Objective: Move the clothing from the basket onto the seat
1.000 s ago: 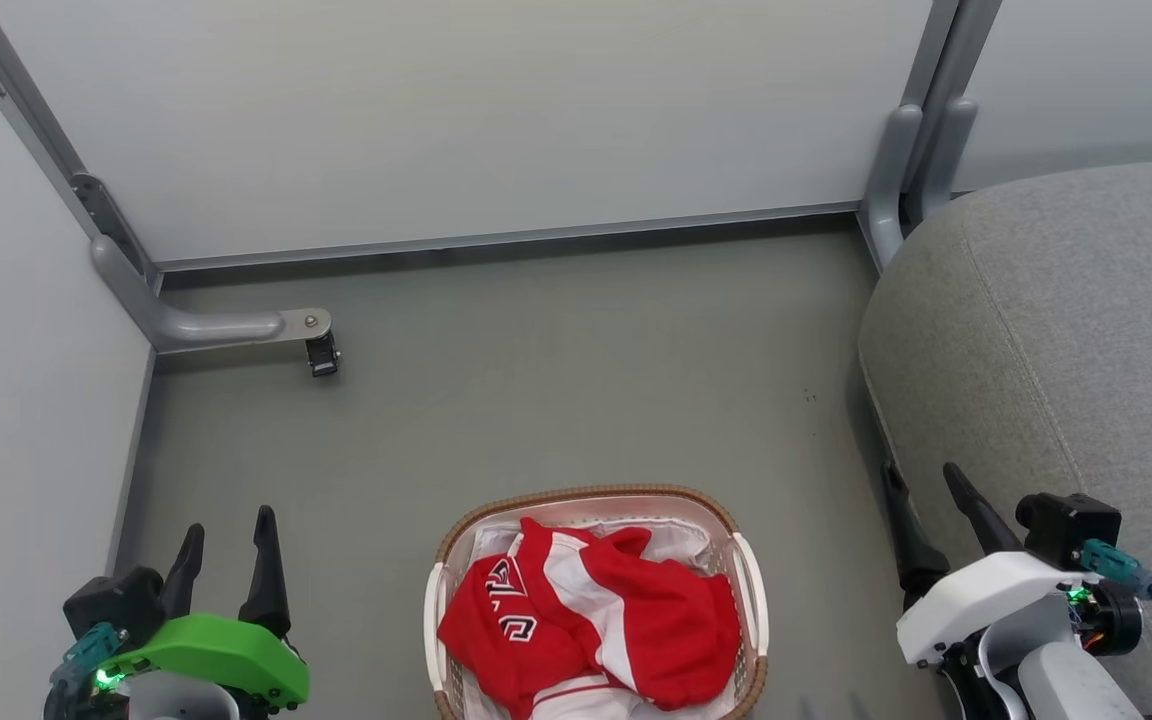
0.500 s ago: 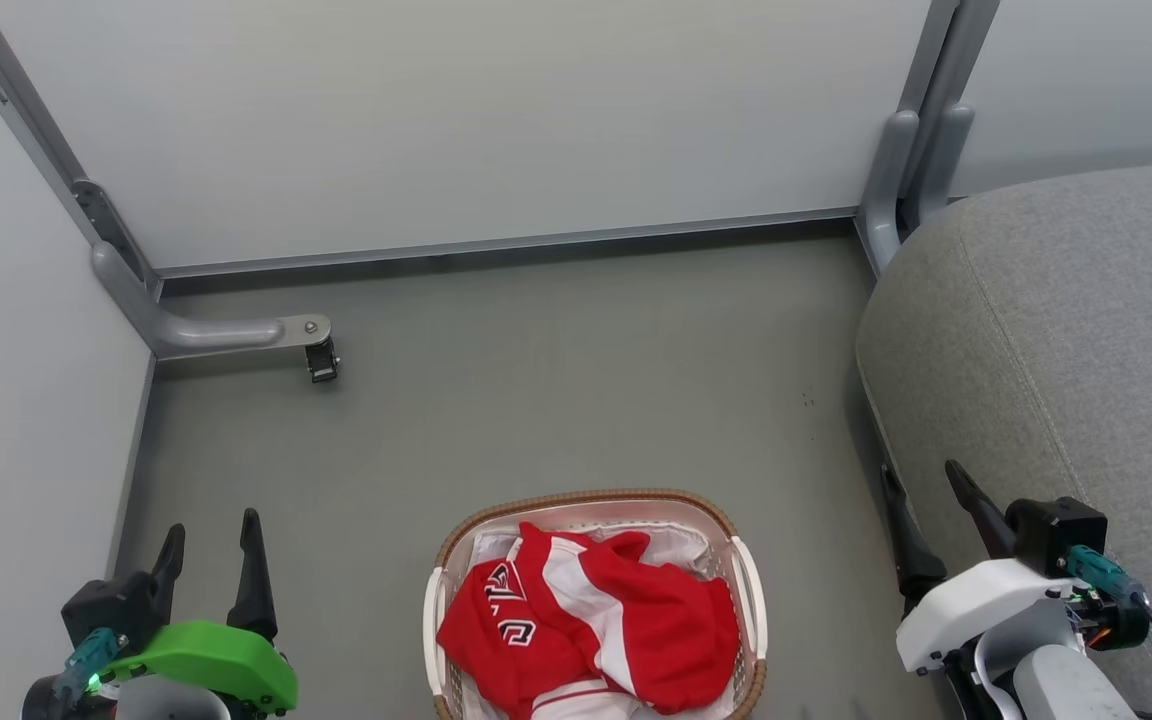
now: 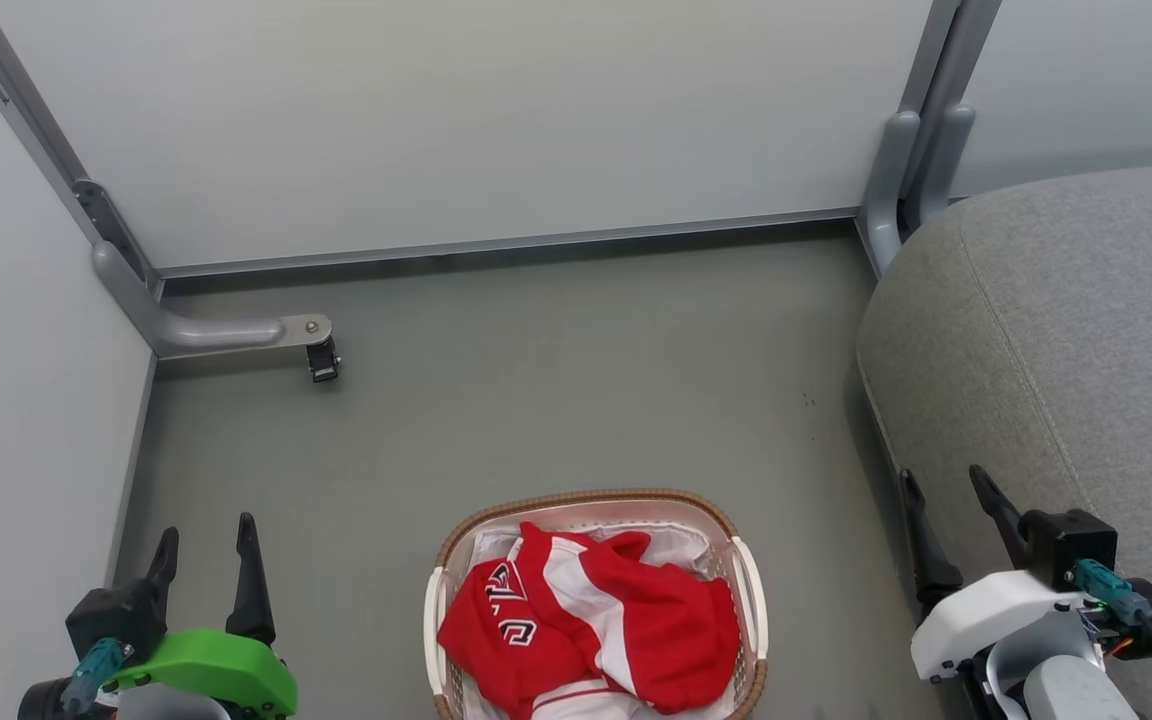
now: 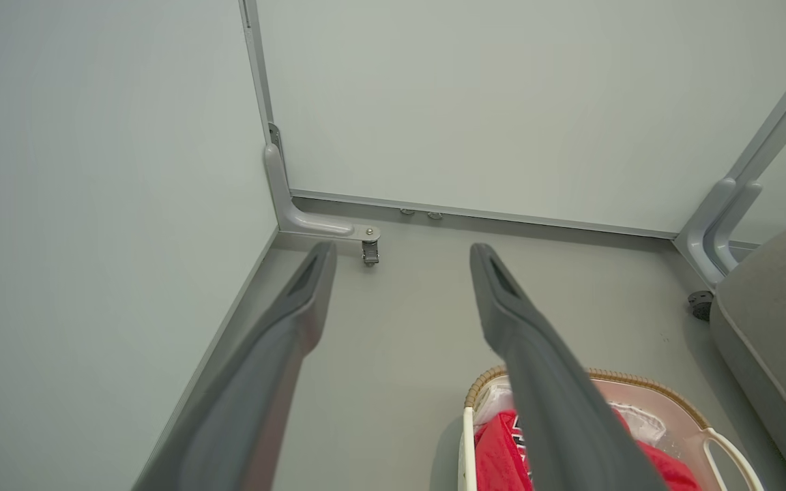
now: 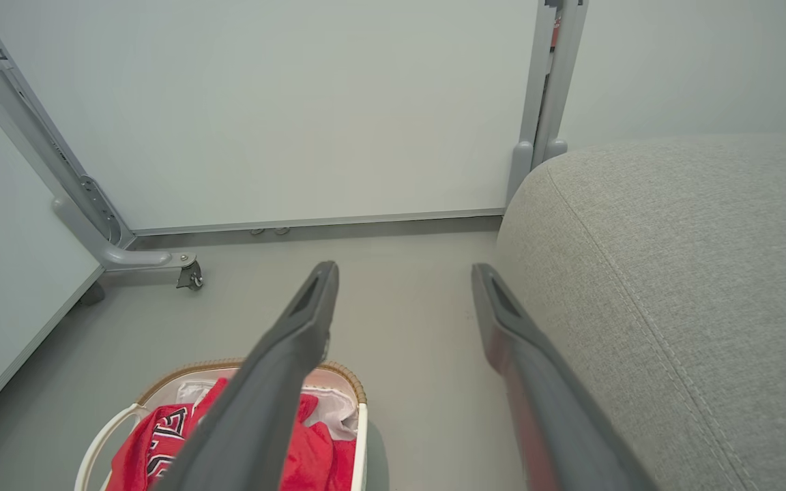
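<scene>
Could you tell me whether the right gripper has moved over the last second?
Yes: the right gripper has shifted rightward, away from the basket and toward the seat.

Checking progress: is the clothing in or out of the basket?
In: the red clothing lies bunched inside the basket, none on the visible part of the seat.

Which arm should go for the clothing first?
Left, probably. Both the left gripper and right gripper stand open and empty, similarly far from the basket, but the right one is beside the seat and has been moving away from the basket.
</scene>
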Available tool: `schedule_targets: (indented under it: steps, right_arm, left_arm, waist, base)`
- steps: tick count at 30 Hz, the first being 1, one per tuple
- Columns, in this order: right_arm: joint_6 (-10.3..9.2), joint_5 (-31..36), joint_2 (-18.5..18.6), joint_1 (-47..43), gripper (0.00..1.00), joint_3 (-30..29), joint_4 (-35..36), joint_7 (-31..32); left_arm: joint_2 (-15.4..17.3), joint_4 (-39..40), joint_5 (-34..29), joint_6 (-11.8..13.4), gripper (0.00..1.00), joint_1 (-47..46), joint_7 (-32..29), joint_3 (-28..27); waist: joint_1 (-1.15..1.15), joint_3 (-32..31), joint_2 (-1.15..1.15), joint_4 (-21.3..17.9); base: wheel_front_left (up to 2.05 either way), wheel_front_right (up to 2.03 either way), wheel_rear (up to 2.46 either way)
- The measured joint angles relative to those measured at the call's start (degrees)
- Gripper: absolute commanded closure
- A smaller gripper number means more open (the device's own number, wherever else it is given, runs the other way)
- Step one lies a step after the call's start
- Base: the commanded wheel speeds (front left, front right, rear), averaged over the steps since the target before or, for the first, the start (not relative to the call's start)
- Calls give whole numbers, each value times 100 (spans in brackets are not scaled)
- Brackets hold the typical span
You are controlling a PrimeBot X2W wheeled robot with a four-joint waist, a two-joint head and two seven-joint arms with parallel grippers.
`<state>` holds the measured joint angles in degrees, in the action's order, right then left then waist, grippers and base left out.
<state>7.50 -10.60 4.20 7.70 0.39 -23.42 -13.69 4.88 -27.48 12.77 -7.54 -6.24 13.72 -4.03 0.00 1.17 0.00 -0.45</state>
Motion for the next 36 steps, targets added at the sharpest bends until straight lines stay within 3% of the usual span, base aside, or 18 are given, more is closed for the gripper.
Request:
schedule_targets:
  steps: [9, 16, 36]
  right_arm:
    - [0, 327, -71, -8, 0, -99, 1, -98]
    - [0, 464, -92, 69, 0, 18, 47, -130]
    - [1, 453, -135, 1350, 0, 606, 638, -131]
  left_arm:
    - [-53, -5, -316, 0, 0, 38, 99, -88]
    - [-64, -38, -385, 0, 0, 3, 143, 174]
    - [69, -480, -18, 0, 0, -1407, 143, 1920]
  waist:
    - [0, 42, 0, -34]
    - [0, 227, 0, -71]
    - [1, 1993, 0, -427]
  base:
    - [0, 0, 0]
    - [0, 0, 0]
    - [0, 0, 0]
